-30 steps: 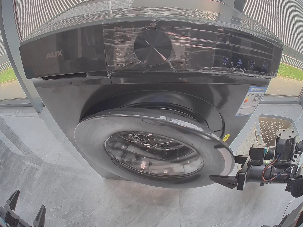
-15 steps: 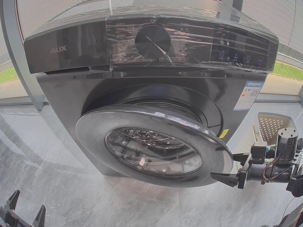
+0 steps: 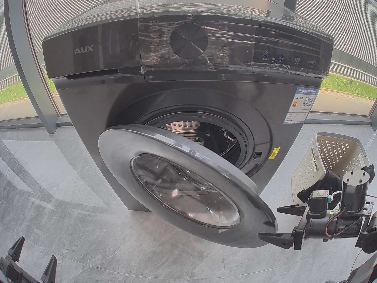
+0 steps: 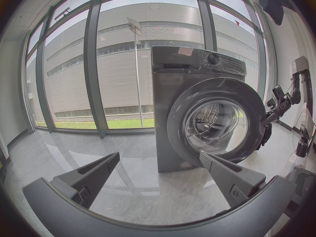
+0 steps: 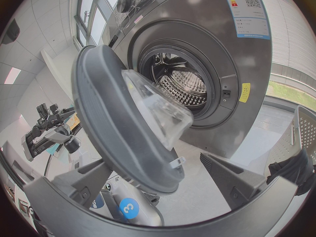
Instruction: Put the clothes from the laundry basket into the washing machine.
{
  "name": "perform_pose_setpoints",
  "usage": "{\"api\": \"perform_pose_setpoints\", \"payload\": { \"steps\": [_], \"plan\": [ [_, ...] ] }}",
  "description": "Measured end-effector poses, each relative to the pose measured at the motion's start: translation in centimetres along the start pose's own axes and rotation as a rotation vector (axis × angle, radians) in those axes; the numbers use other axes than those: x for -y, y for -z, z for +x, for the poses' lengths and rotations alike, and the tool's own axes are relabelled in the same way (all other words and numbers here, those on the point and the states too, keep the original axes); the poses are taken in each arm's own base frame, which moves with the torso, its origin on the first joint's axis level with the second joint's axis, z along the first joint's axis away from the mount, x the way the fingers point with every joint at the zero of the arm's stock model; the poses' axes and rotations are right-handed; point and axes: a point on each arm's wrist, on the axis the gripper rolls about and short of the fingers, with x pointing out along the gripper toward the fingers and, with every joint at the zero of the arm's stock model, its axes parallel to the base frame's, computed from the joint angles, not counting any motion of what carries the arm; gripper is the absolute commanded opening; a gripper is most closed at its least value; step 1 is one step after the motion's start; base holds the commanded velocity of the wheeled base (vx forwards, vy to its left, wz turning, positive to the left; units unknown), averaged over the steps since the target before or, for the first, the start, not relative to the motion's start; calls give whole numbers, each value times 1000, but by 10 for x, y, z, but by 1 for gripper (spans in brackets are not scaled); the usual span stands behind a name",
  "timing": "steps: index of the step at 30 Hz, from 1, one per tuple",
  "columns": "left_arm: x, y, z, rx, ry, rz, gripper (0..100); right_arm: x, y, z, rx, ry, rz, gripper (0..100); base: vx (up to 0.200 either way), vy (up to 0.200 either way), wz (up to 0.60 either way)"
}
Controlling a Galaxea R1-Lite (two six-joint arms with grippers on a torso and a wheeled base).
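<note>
Over the last second my right gripper (image 3: 269, 222), jaws spread wide with the rim between them but not clamped, has drawn the door (image 3: 184, 185) of the washing machine (image 3: 98, 99) further out, so the drum (image 3: 204, 132) is now reachable. The clothes (image 3: 323, 185) lie dark in the laundry basket (image 3: 310, 169) beside the machine, unloaded. My left gripper (image 4: 158, 155) hangs low, wide open, empty
</note>
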Motion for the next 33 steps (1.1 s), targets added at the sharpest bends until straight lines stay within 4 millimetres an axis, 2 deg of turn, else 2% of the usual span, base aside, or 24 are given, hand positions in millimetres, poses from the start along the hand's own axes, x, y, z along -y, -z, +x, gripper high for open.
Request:
{"api": "perform_pose_setpoints", "payload": {
  "steps": [3, 13, 17, 21, 26, 33],
  "plan": [
    [0, 0, 0, 0, 0, -1, 100, -1, -3, 1, 9, -6, -7, 100, -200, 0, 0],
    [0, 0, 0, 0, -1, 1, 100, -10, 0, 12, -27, -58, -19, 100, 0, 0, 0],
    [0, 0, 0, 0, -1, 1, 100, -15, 8, 8, -54, -80, -19, 100, 0, 0, 0],
    [0, 0, 0, 0, -1, 1, 100, -20, 7, -2, -24, -92, -25, 100, 0, 0, 0],
    [0, 0, 0, 0, -1, 2, 100, -23, -7, -18, 77, -95, 14, 100, 0, 0, 0],
    [0, 0, 0, -1, -1, 1, 100, -15, -57, -39, 313, -39, 97, 100, 0, 0, 0]
  ]
}}
